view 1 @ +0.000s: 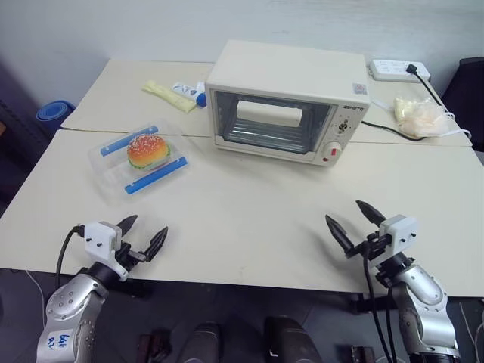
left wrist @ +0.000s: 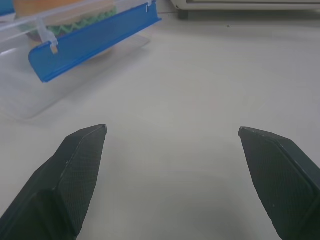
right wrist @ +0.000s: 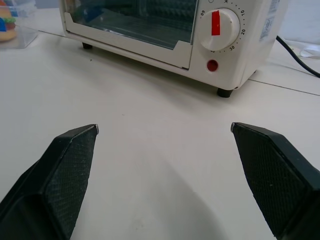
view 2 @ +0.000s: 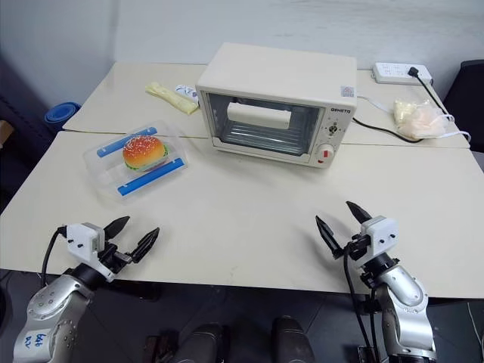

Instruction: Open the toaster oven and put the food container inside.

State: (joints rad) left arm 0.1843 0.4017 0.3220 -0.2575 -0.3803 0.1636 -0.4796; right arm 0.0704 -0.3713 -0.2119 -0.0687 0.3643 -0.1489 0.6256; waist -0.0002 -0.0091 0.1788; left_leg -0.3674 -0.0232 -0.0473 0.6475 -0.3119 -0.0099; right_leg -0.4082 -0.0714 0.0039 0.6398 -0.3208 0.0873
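Two silver arms reaching forward, one at each side, well apart. Left gripper (view 1: 144, 231) with black fingers spread wide, holding nothing. Right gripper (view 1: 354, 219) likewise spread wide and empty, angled slightly inward.

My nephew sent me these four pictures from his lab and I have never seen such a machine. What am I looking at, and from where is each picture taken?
It is a humanoid robot with two arms. The two wide pictures come from the twin cameras in its head, looking down over a pale table. The two close pictures come from cameras on its wrists, looking along each gripper's black fingers. The left gripper and right gripper both stand open, holding nothing. On the table are a cream-white boxy toaster oven with its glass door shut, a clear plastic food container with blue clips and a toy hamburger inside, a yellowish plastic bag and a white power strip.
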